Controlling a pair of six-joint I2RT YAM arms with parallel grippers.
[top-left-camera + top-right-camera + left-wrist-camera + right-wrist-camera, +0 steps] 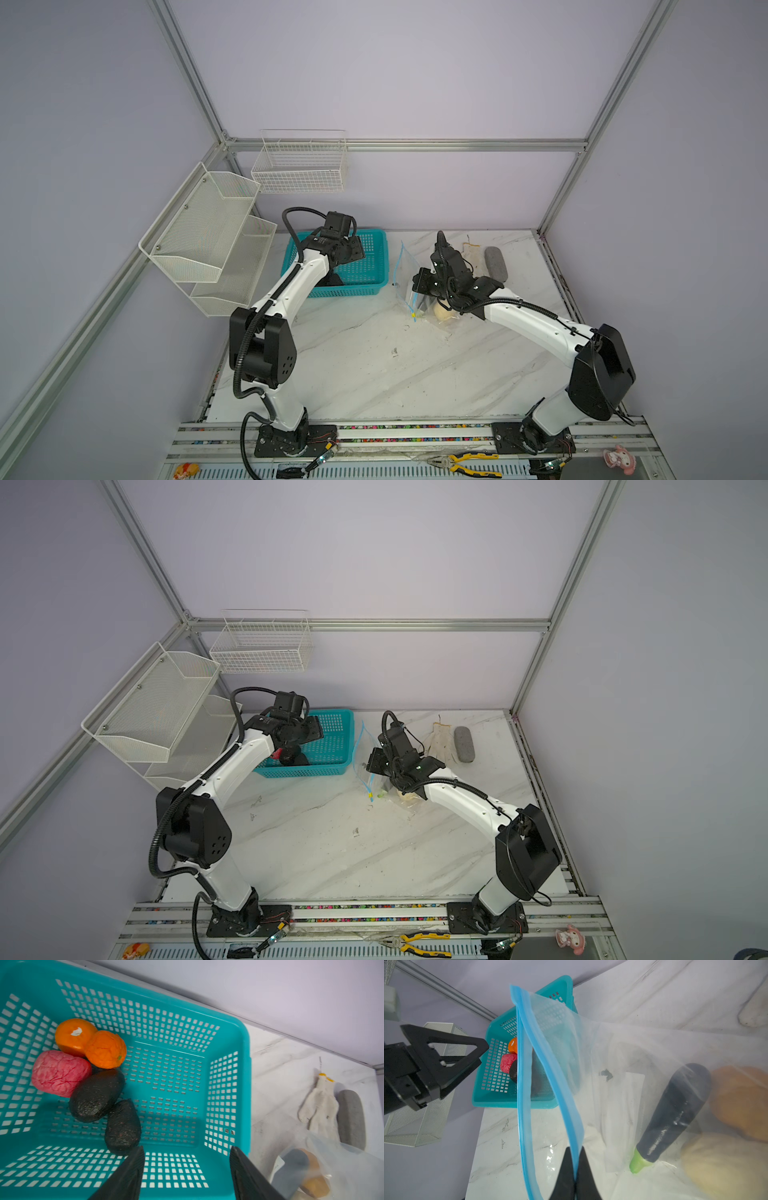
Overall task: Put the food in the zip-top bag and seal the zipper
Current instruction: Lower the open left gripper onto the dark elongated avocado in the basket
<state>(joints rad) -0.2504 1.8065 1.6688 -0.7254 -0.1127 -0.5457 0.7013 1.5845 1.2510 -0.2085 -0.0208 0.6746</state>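
The teal basket [241, 1028] holds food: two orange balls [91, 1043], a pink ball [60, 1073] and two black-brown lumps [97, 1095]. My left gripper [187, 1148] hangs open over the basket's floor with nothing between its fingers. It also shows from the side in the right wrist view [484, 1053]. The zip-top bag [409, 266] stands right of the basket. My right gripper [575, 1149] is shut on one side of its light-blue zipper [564, 1105], holding the mouth apart. The yellow slider [414, 315] sits at the near end. Inside lie a dark eggplant [675, 1111], an orange-brown ball [741, 1101] and a cream ball [724, 1163].
A white glove [471, 253] and a grey block [496, 264] lie behind the bag at the back right. White mesh shelves [208, 237] and a wire basket [301, 166] hang on the left walls. Pliers [469, 463] lie on the front rail.
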